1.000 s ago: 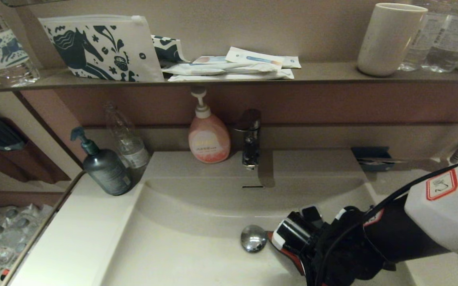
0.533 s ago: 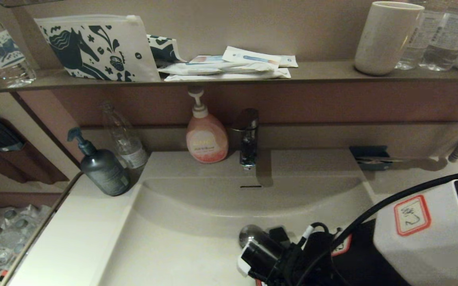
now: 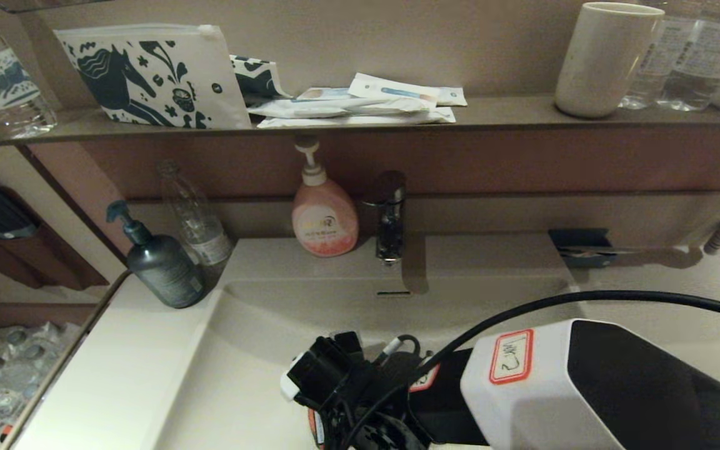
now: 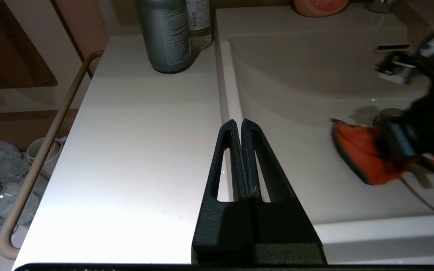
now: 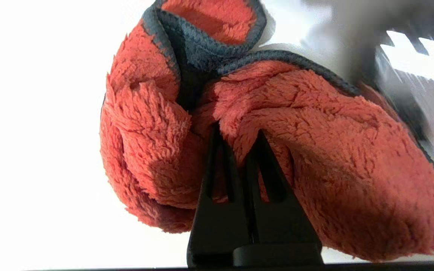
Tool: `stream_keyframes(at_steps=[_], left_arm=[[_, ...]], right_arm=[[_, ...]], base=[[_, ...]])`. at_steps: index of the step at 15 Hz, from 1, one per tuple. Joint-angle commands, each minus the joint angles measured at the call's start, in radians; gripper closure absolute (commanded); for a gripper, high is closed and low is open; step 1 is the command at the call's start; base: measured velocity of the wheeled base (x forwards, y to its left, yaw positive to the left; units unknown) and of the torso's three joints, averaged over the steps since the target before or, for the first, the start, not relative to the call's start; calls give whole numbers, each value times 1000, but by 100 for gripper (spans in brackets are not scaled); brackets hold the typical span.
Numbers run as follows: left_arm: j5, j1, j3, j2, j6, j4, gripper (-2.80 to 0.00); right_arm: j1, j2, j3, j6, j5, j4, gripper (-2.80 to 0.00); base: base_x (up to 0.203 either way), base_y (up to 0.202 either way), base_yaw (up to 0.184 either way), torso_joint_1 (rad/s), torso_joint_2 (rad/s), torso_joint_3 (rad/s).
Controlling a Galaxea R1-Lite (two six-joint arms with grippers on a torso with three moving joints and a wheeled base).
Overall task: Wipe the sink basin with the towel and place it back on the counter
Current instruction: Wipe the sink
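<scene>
pink soap bottle [image 3: 324, 215], faucet [image 3: 388, 215], mug [image 3: 604, 59]

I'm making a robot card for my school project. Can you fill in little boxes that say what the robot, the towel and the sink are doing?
right gripper: shut on the towel, down in the sink basin
towel: orange-red, bunched, pressed on the basin floor
left gripper: shut, empty, above the counter
beside the basin: grey pump bottle, pink soap bottle
faucet: behind the basin
</scene>
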Motion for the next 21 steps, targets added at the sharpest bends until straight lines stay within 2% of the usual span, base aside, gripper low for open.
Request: stream_keyframes(at_steps=[1,4,7,9,11,15,21], left_arm=[[0,0,0,0,1,0,0],[0,0,0,0,1,0,0],[0,0,0,0,1,0,0],[0,0,0,0,1,0,0],[0,0,0,0,1,0,0],[0,0,0,0,1,0,0],[0,0,0,0,1,0,0]], right_arm=[[1,91,-113,-23,-25,6,0],[-54,193,-278,-86,-113,-11,0],[-81,195,-275,-166,-198,-138,0],[-100,208,-273,-267,-215,-273,0],[-104,213,-260,-354,-260,-337,0],[-122,156,-187,-375,-293,-338,0],[-180,-14,82,-394,-347,-340,0]], base=[[0,0,0,0,0,0],[0,0,0,0,0,0],[0,0,0,0,0,0],[0,0,0,0,0,0],[0,0,0,0,0,0],[0,0,0,0,0,0],[0,0,0,0,0,0]])
